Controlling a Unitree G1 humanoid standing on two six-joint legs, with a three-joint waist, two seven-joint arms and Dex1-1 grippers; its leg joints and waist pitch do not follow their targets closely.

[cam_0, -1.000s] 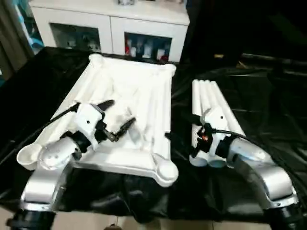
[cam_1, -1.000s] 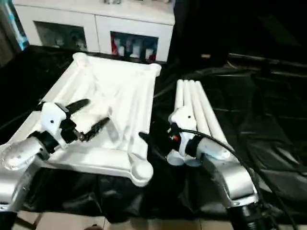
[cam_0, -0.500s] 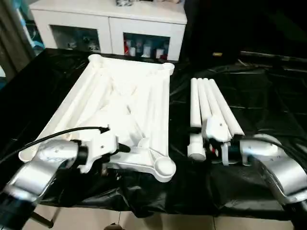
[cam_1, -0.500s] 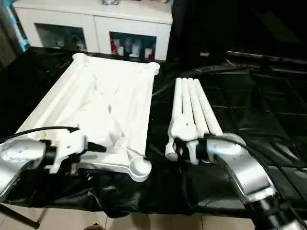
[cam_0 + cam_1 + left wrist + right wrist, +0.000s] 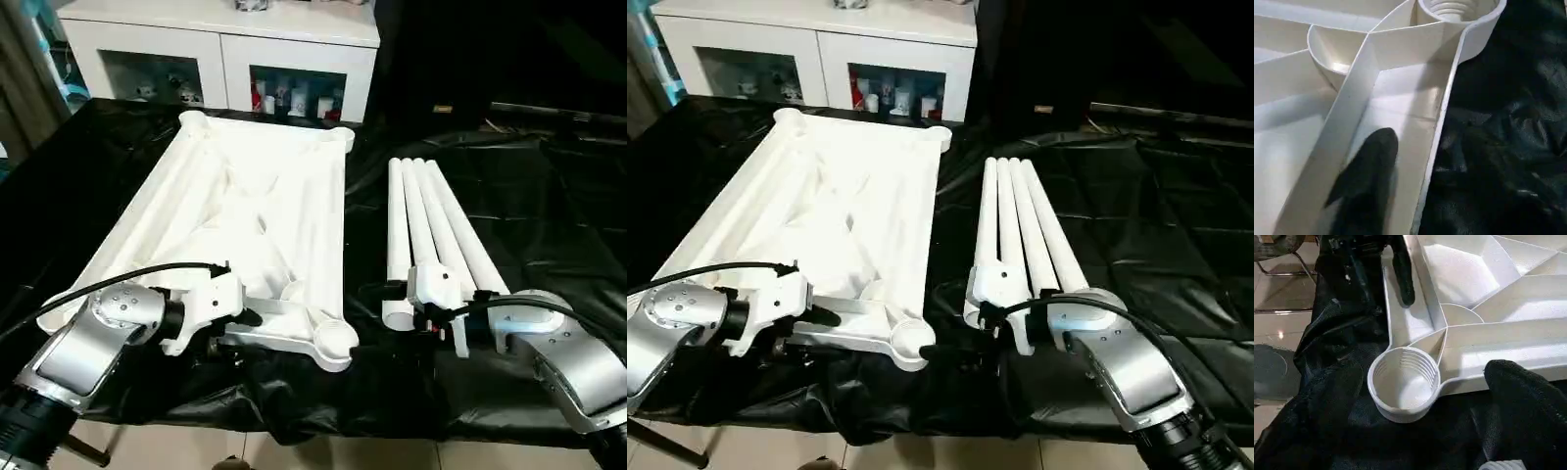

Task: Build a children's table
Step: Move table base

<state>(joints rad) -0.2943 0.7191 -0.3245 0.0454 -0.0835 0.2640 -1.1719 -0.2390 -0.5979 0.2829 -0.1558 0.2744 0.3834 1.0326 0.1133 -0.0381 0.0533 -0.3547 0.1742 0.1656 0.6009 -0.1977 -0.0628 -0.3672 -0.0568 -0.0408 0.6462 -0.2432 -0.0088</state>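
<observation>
While the left gripper (image 5: 257, 318), its grip unclear, sat at the upturned tabletop's (image 5: 260, 211) near rim, four legs (image 5: 431, 230) lay unfitted beyond the right gripper (image 5: 1425, 382), which was spread wide facing a corner socket (image 5: 1404, 382).

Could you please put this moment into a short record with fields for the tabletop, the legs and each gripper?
tabletop: upside down on the black cloth, ribs up
near right socket: empty, threaded inside
legs: four in a bundle, lying right of the tabletop
left gripper: at the tabletop's near edge, one finger inside the rim
right gripper: open, facing the socket
</observation>
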